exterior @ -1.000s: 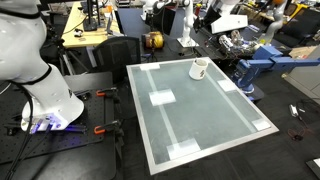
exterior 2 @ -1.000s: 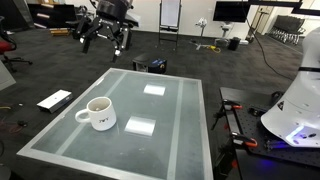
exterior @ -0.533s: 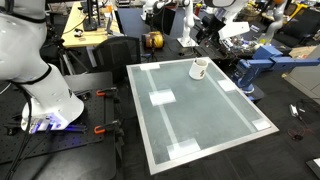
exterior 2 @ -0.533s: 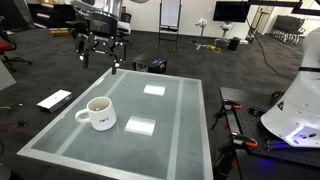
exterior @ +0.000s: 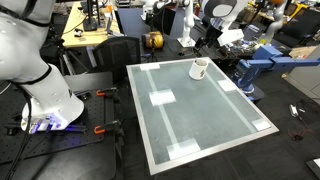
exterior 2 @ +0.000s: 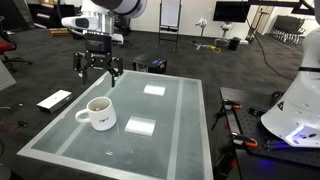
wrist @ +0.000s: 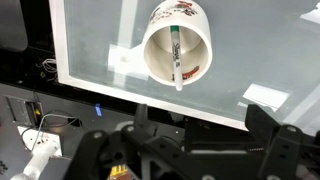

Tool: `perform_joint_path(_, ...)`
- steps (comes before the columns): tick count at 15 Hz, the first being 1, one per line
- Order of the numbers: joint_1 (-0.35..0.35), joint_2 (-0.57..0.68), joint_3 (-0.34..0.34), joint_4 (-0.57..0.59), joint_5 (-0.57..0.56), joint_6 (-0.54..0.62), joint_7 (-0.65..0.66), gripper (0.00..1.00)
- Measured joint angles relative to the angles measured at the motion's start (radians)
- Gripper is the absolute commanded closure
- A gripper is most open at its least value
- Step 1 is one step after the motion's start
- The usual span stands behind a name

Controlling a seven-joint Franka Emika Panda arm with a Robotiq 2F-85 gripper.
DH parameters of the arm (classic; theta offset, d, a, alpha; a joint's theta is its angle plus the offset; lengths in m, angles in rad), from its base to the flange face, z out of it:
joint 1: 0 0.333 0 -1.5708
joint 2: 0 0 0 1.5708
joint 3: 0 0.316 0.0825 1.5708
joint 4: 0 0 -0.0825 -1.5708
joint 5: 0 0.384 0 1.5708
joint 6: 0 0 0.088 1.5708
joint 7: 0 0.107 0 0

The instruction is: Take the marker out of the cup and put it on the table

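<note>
The white cup (exterior: 199, 68) stands near the far edge of the pale grey-green table (exterior: 200, 120); in the exterior view from the opposite side it is at the near left (exterior 2: 99, 113). The wrist view looks down into the cup (wrist: 180, 50), where the thin pale marker (wrist: 177, 55) with a green stripe leans against the rim. My gripper (exterior 2: 99, 70) hangs open and empty above and beyond the cup, over the table's edge. It also shows in an exterior view (exterior: 206, 42) and in the wrist view (wrist: 200, 128), with the jaws spread wide.
Whitish tape rectangles (exterior 2: 140, 125) mark the tabletop. A flat white object (exterior 2: 54, 99) lies on the floor beside the table. A blue machine (exterior: 262, 62) and cluttered benches stand past the cup's side. The robot base (exterior: 45, 100) is beside the table.
The gripper has come down and moved closer to the cup. The cup and the marker have not moved.
</note>
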Motion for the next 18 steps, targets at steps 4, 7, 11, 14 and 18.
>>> perform_joint_path(4,0.000,0.051,0.014,0.046,-0.031,-0.042,0.000,0.00)
perform_joint_path(7,0.000,0.080,0.017,0.073,-0.041,-0.072,0.000,0.09)
perform_joint_path(11,0.000,0.110,0.018,0.103,-0.047,-0.077,0.002,0.23)
perform_joint_path(14,0.000,0.130,0.018,0.130,-0.049,-0.077,0.021,0.34)
perform_joint_path(18,0.000,0.158,0.017,0.159,-0.066,-0.077,0.058,0.33)
